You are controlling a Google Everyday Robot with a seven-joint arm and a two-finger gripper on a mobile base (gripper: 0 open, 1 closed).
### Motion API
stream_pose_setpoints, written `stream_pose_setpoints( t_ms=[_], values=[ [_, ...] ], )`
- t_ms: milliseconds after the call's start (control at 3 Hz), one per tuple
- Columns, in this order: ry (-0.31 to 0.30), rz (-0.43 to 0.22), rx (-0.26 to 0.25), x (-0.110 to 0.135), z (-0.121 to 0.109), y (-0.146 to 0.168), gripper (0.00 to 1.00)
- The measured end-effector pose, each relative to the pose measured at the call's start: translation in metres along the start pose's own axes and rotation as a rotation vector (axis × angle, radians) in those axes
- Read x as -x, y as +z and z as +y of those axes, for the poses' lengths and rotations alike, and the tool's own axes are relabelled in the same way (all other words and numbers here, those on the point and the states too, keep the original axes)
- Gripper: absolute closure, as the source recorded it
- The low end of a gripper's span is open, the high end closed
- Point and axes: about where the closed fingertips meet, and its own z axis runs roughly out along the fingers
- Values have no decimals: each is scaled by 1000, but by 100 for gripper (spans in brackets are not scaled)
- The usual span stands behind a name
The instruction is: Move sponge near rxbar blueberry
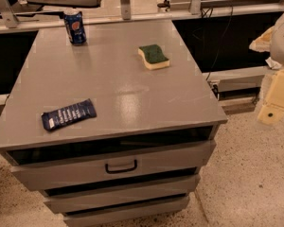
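Observation:
The sponge (153,56), pale yellow foam with a dark green top, lies flat on the grey cabinet top (118,89), toward its far right. The rxbar blueberry (68,114), a flat dark blue wrapper with white lettering, lies near the front left corner, well apart from the sponge. My gripper (273,100) shows as cream-coloured parts at the right edge of the view. It is off the cabinet's right side, over the floor, and holds nothing that I can see.
An upright blue soda can (75,27) stands at the far left of the top. The cabinet has drawers with a dark handle (121,166) in front. Dark shelving and cables run behind it. Speckled floor (246,174) lies to the right.

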Motion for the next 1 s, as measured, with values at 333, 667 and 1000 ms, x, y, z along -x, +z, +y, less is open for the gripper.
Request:
stream_pose_setpoints(
  t_ms=[333,667,1000],
  values=[
    [0,0,0,0,0,0,0],
    [8,-40,-30,4,-9,5,0],
    [47,-149,-77,25,-41,27,0]
  ],
)
